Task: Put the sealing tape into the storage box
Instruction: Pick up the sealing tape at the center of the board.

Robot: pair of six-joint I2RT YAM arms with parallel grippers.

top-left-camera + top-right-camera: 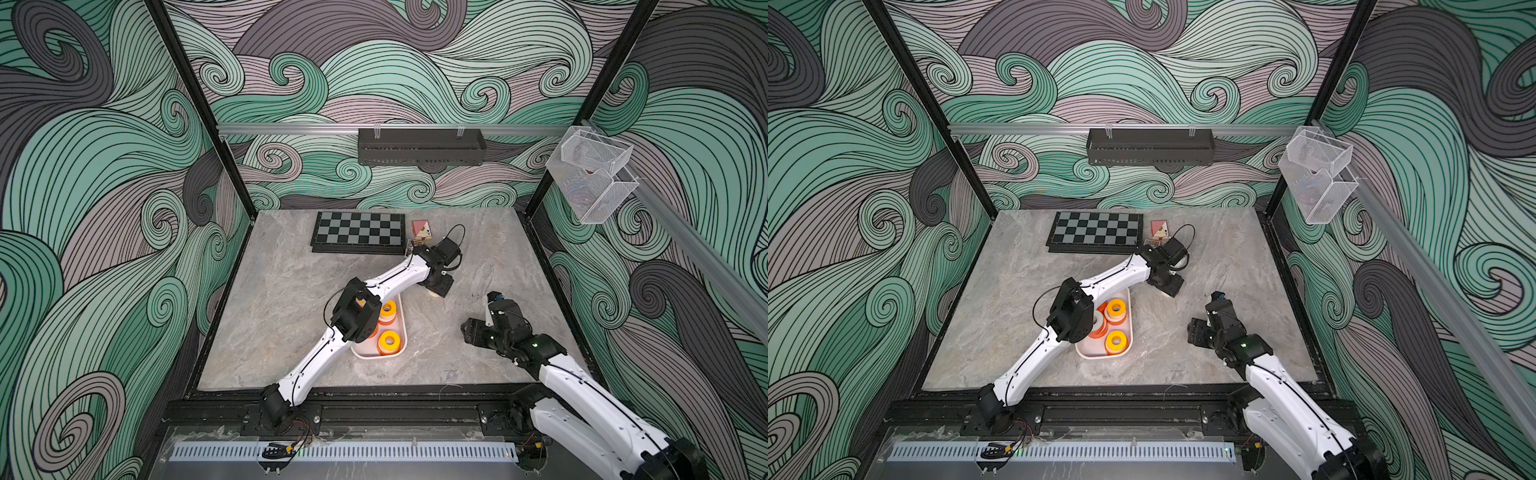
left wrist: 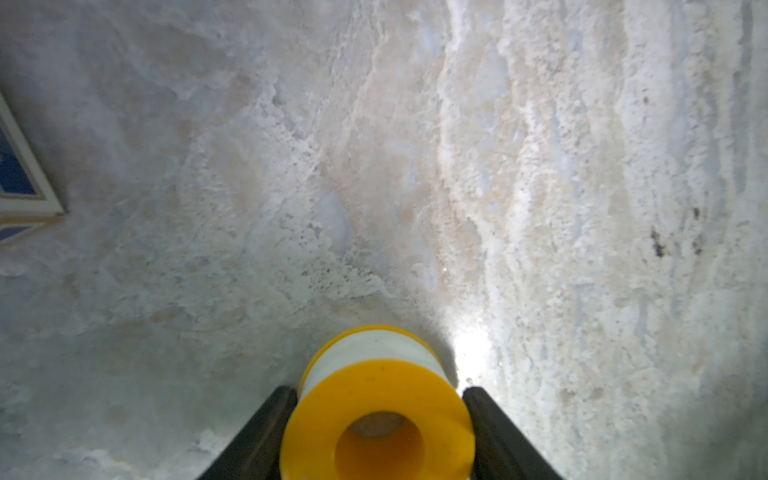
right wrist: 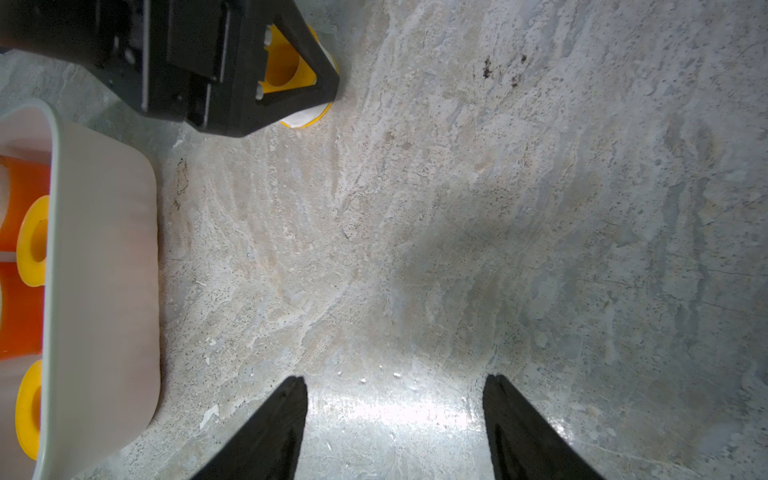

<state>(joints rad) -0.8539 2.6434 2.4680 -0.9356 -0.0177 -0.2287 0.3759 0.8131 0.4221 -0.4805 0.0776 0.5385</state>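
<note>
Yellow roll of sealing tape stands upright on the table, hole up, white tape wound between its yellow flanges. It is outside the storage box, just beyond the box's far end and toward the right. Left gripper is on it: fingers stand part open at both sides of the top flange, so it is not gripped yet, with the bottom flange on the table in the right wrist view. In both top views the left arm reaches across the box, hiding part of it, and the gripper points down at the roll. Inside the white box, two yellow rings sit on top of orange spools; one spool shows a white face, and how many spools lie under the arm cannot be told. Right gripper hangs over bare table to the right of the box, jaws spread wide with nothing between them; it is also seen from above. At the far edge of the table is a chessboard, with card packs just beside it. On the back wall hangs a black shelf, and mesh baskets hang on the right rail.
</note>
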